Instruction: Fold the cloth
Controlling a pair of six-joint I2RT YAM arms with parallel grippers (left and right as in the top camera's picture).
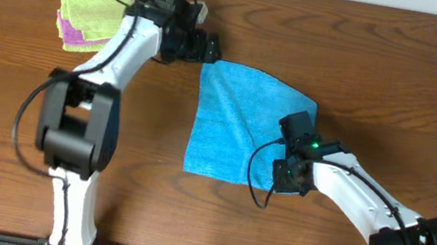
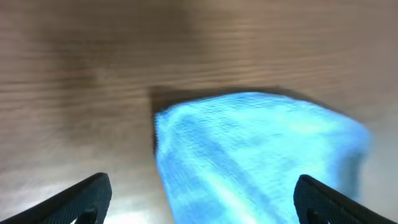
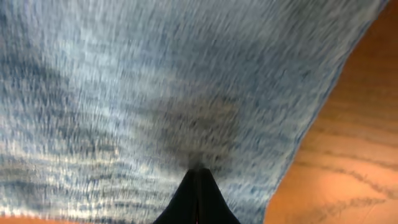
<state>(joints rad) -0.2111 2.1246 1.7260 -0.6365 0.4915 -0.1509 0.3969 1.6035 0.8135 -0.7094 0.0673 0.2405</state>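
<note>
Sky-blue terry, plain and soft: the cloth [image 1: 240,126] looks light and limp, so I judge it will drape and sag from whatever point is lifted and will not hold a shape by itself. Its nap should give the jaws good friction, and nothing about it is fragile. The sensible holds are at corners or along an edge, pinching only the layer that is meant to move. 2 holds on neighbouring corners should carry an edge over more evenly than 1.

It lies near the middle of the table [image 1: 402,72], mostly flat, with its upper right edge running at a slant.

The left gripper [image 1: 210,49] sits at the cloth's upper left corner with its jaws spread wide. In the left wrist view the corner lies on the wood ahead of and between the 2 fingers [image 2: 87,193], untouched by either.

The right gripper [image 3: 196,171] is over the lower right part of the cloth, jaws pressed together. In its wrist view blue pile fills nearly everything beyond the tips. Whether any fabric is caught between them I cannot tell.
</note>
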